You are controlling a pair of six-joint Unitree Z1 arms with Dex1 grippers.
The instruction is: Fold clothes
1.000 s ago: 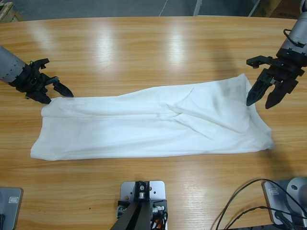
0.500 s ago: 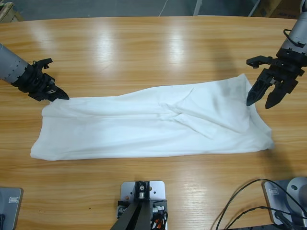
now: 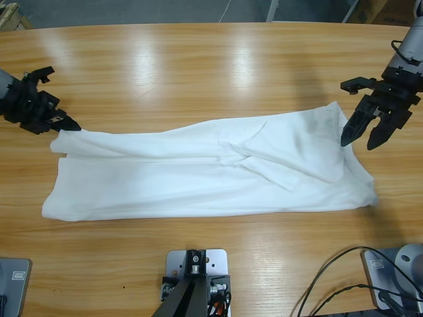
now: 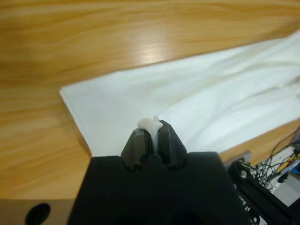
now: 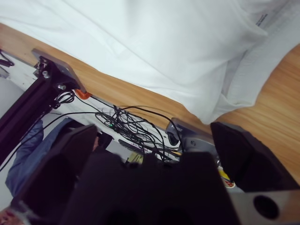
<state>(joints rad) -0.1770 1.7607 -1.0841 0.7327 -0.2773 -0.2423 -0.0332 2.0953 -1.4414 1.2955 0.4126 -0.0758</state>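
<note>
A T-shirt (image 3: 211,168) lies stretched lengthwise across the middle of the desk (image 3: 198,59). Its far left corner is drawn out toward the desk's left edge, where the left end effector (image 3: 58,120) pinches it between closed jaws. The right end effector (image 3: 362,135) stands at the T-shirt's right end, near the desk's right edge, jaws spread. Cables (image 3: 344,281) lie on the desk at the front right corner.
</note>
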